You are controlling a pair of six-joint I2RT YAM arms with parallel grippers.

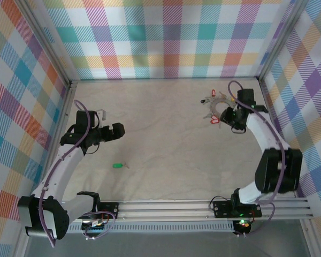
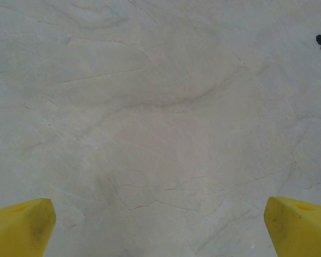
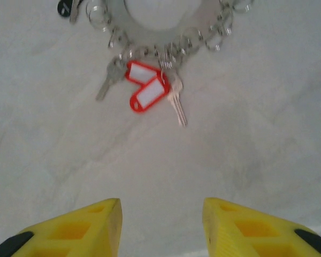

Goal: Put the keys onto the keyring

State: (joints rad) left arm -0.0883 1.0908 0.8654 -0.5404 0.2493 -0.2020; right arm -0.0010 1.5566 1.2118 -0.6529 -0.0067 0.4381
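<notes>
The keyring (image 1: 219, 105) lies flat at the far right of the table, a grey metal ring (image 3: 206, 15) fringed with small split rings. Two silver keys (image 3: 176, 105) with red-framed white tags (image 3: 148, 87) hang from its near side. One loose key with a green tag (image 1: 117, 165) lies on the table at the near left. My right gripper (image 1: 226, 115) hovers just short of the ring's red tags. Its yellow fingers (image 3: 91, 227) stand partly apart with nothing between them, so the right gripper (image 3: 161, 217) is open. My left gripper (image 1: 121, 130) is open wide over bare table (image 2: 160, 134).
The table has a pale marble-patterned top (image 1: 166, 139) and is walled in by plaid panels on three sides. A metal rail (image 1: 203, 206) runs along the near edge by the arm bases. A black-tagged key (image 3: 64, 6) lies at the ring's left side.
</notes>
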